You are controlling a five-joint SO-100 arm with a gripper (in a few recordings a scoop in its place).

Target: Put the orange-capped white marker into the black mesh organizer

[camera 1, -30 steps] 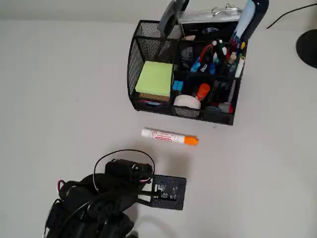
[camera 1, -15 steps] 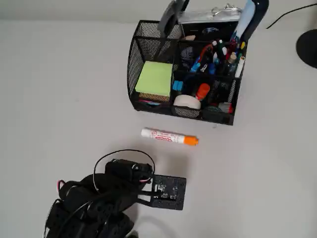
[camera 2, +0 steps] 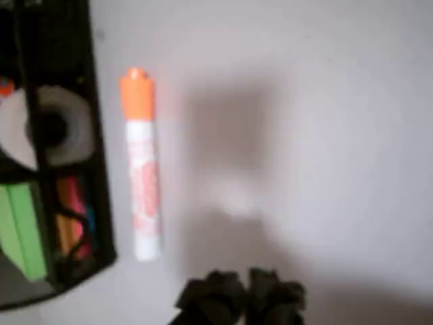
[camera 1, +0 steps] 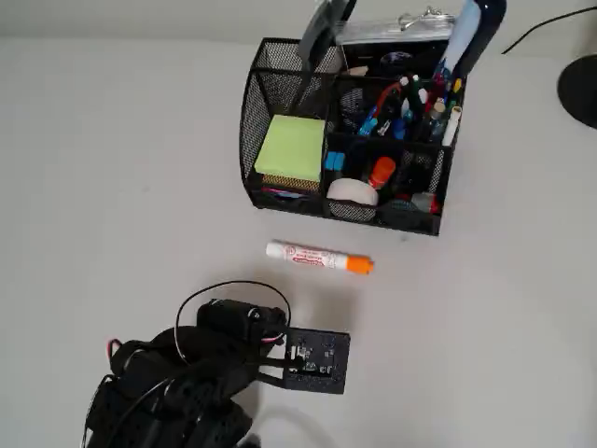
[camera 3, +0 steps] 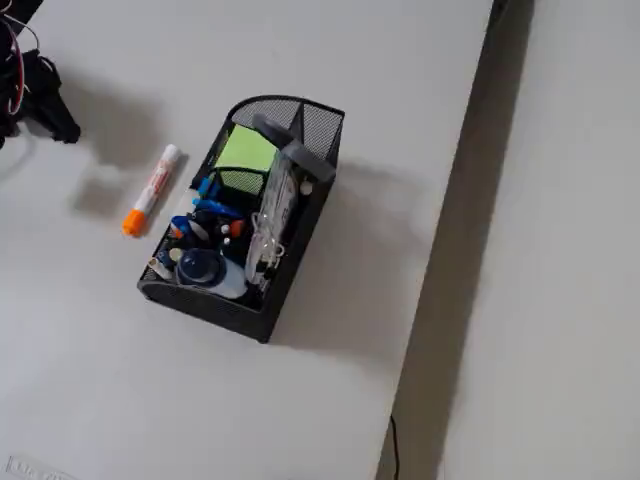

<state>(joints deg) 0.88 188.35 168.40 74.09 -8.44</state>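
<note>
marker first: the orange-capped white marker [camera 1: 319,258] lies flat on the white table [camera 1: 112,168] in the middle of the overhead view, just below the black mesh organizer [camera 1: 256,112] and apart from it, cap pointing to the right of the frame. in the wrist view it runs top to bottom along the organizer's front wall, cap uppermost. our gripper [camera 2: 241,296] sits at the bottom edge of the wrist view, to the right of the marker and short of it, holding nothing; the dark fingertips look close together there, though the blur leaves the gap uncertain.

we judge the step in hand to be the approach. to do it well we should spread the fingers, shift toward the marker, line them across the barrel near its middle, and come straight down so it does not roll.

for room, the strip between marker and organizer is narrow, so the finger on that side could catch the mesh. the opposite side is open table. the organizer's compartments are crowded with pens [camera 1: 406,107], a green sticky pad [camera 1: 291,147] and a tape roll [camera 1: 353,191], so we need to pick an open slot. in the fixed view the table edge [camera 3: 455,230] lies well beyond the organizer.
</note>
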